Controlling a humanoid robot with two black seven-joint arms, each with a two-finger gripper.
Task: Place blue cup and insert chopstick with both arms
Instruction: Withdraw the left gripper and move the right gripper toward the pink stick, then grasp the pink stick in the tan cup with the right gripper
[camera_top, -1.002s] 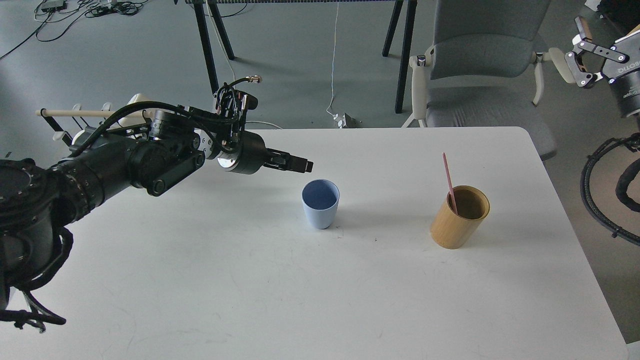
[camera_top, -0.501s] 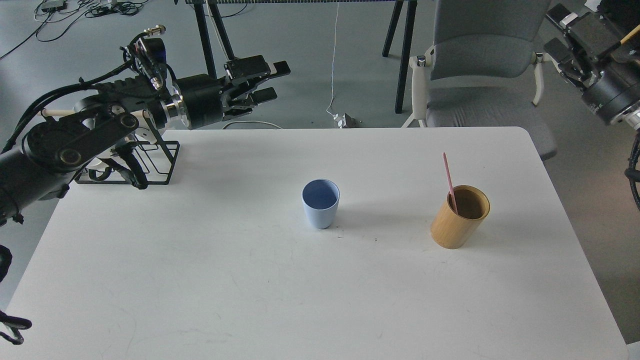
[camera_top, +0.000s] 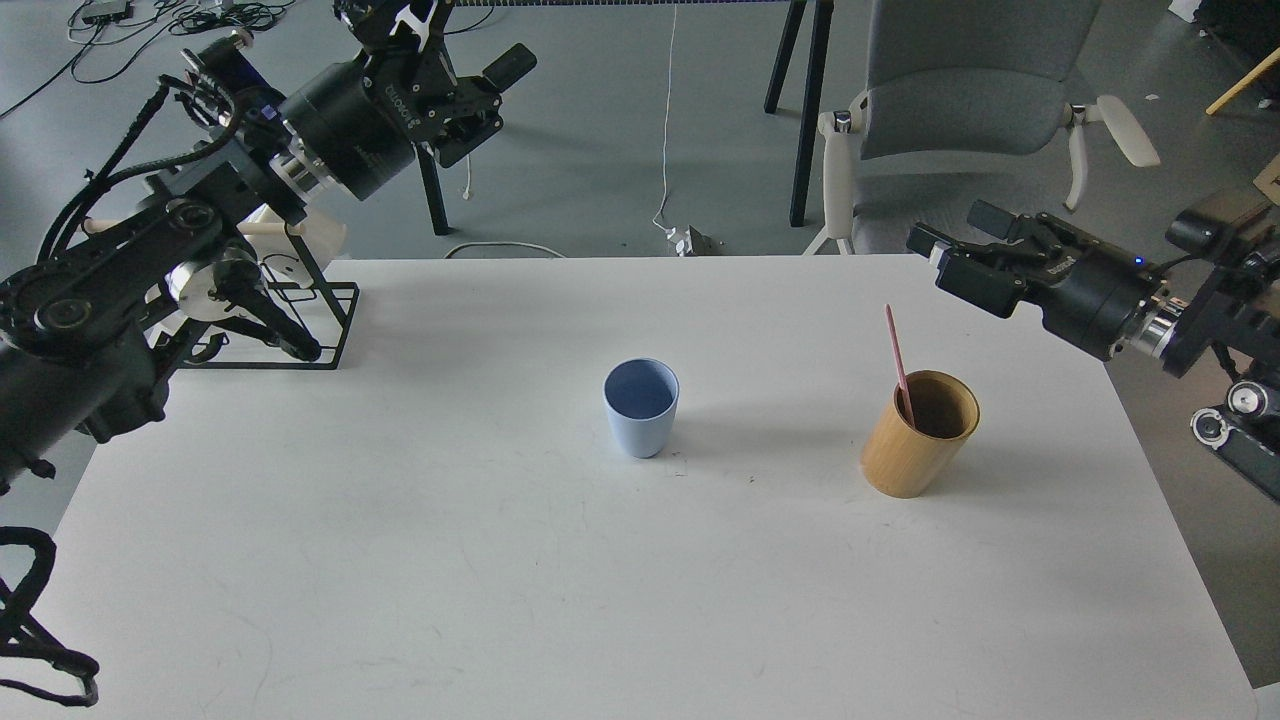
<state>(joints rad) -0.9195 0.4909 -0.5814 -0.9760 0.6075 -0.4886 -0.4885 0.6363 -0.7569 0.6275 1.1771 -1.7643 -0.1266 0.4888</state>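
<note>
Pale blue cup (camera_top: 641, 407) stands upright mid-bench, ready for the chopstick (camera_top: 898, 364) near the right gripper's (camera_top: 945, 262) open, empty jaws.

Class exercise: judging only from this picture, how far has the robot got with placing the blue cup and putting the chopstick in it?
Done: the blue cup stands upright mid-table, with nothing in it. In hand: nothing; the open right gripper hangs near the chopstick, the left gripper is raised, open. Left: the chopstick is in the bamboo cup and must go into the blue one.

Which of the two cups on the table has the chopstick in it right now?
The tan bamboo cup, on the right. The chopstick stands slanted inside it, while the blue cup at the middle sits empty.
</note>
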